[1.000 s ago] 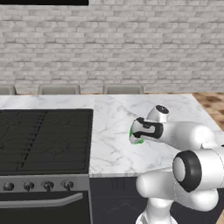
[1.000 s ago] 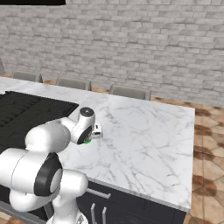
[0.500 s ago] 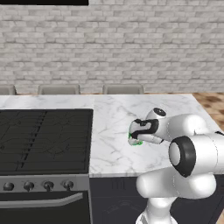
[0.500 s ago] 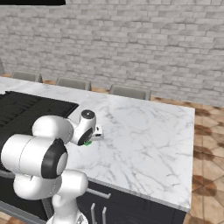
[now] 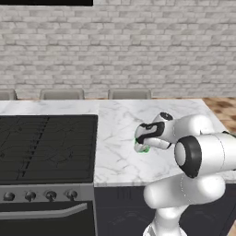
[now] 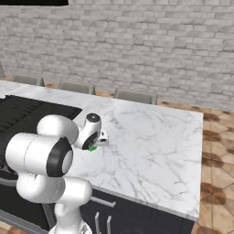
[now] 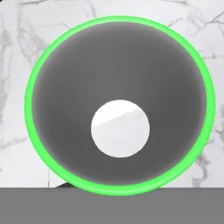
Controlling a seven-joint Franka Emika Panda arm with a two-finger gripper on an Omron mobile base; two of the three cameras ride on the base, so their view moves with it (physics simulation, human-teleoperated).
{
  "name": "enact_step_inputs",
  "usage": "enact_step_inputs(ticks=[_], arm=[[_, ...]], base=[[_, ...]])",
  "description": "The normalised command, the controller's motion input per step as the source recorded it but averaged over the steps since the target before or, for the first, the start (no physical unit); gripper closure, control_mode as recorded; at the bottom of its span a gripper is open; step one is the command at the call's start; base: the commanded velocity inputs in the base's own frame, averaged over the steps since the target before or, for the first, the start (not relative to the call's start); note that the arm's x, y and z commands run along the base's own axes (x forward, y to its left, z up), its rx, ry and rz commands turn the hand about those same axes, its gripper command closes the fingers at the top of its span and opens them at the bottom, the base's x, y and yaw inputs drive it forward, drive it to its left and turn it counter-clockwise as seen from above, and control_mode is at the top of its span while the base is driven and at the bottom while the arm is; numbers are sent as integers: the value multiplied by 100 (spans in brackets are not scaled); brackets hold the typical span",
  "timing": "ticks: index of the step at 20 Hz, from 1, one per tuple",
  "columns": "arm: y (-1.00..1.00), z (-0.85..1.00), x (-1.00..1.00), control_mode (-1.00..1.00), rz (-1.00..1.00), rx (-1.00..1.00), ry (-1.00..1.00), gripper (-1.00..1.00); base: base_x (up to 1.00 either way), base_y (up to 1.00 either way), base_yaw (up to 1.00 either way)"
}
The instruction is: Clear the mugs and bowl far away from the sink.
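In the left base view, the tool (image 5: 144,144) is sitting low over the marble bench (image 5: 120,133), its jaws closed on a green mug (image 5: 142,148) that is peeking out just under the hand, near the bench's front half. The black stove (image 5: 46,143) is lying just to the left. If the grip is only on the rim, the mug could be tipping or slipping out as the arm swings. Three chair backs (image 5: 62,94) are lining the far edge, well apart.

In the right base view, the mug (image 6: 93,148) is showing as a sliver of green beneath the tool (image 6: 98,140), with the robot's own bulky elbow crowding close; a wide swing could be dragging the mug across the bench (image 6: 151,137). The marble to the right is lying bare.

In the hand view, the camera is looking straight down into the mug (image 7: 65,109), its green rim ringing the grey inside. Whether the mug is resting on the bench (image 7: 26,26) or hanging above it cannot be told.
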Motion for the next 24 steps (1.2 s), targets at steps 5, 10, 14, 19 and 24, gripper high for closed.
enact_step_inputs(ticks=[5, 10, 14, 19, 24], arm=[[0, 11, -26, -100, 2, 0, -9, -100], [0, 44, -30, -100, 7, 0, -14, -100], [0, 32, -28, -100, 5, 0, -2, -100], [0, 78, -34, -100, 3, 0, 0, -100], [0, 100, -39, -100, -7, 0, 2, -100]], base=[[0, 0, 0], [0, 0, 0], [0, 0, 0], [0, 0, 0], [0, 0, 0]])
